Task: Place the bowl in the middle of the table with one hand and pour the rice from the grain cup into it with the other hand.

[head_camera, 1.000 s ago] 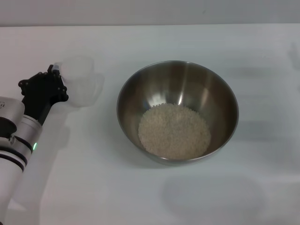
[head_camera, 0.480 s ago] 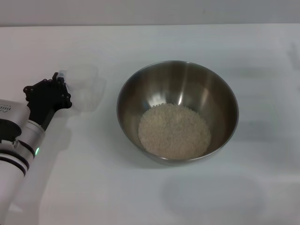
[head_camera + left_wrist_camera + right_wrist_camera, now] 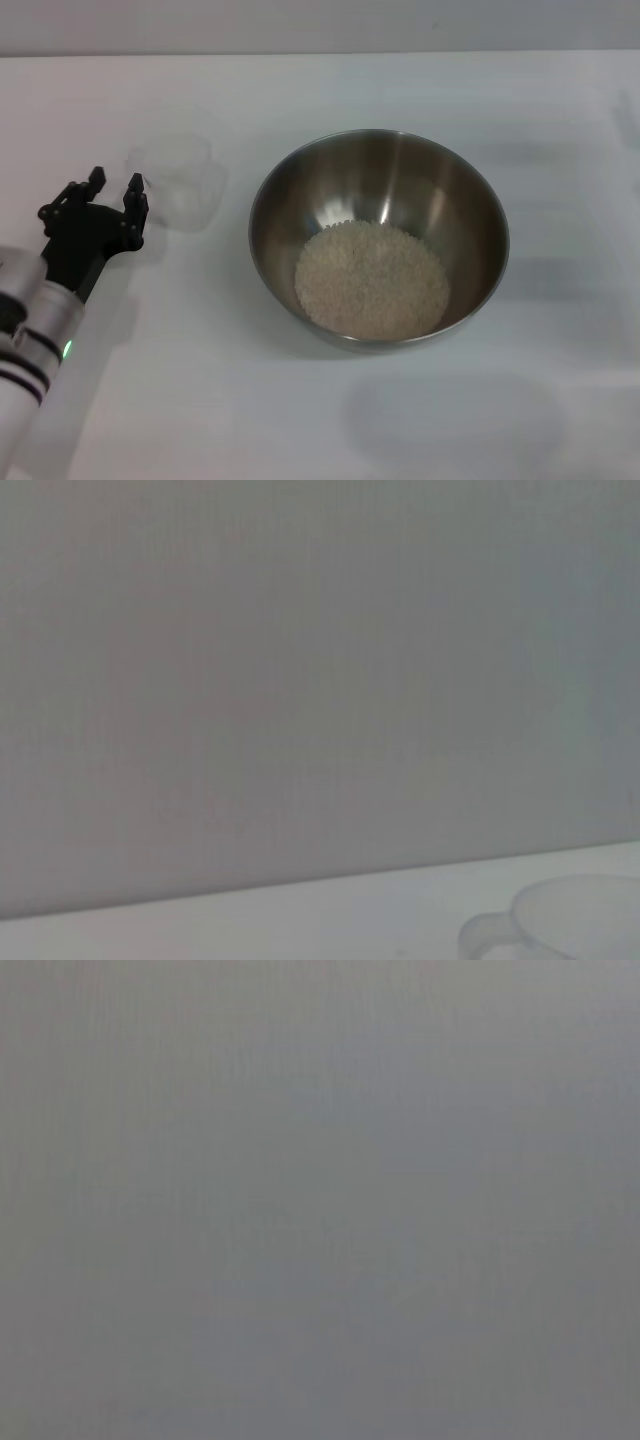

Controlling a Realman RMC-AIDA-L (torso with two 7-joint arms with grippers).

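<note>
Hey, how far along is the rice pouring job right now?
Nearly finished. The bowl sits mid-table with the rice heaped inside. The grain cup stands empty on the table. The left gripper is open beside the cup, holding nothing. Only parking that arm looks left.

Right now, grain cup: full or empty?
Empty. The grain cup stands upright on the table, clear with no grains visible; the rice is heaped in the bowl.

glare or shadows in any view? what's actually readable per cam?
Head view: streaky glare inside the bowl, soft shadows beside the open left gripper; rice readable, clear cup faint against the table. Left wrist view: only the cup's rim and handle show. Right wrist view: featureless grey.
</note>
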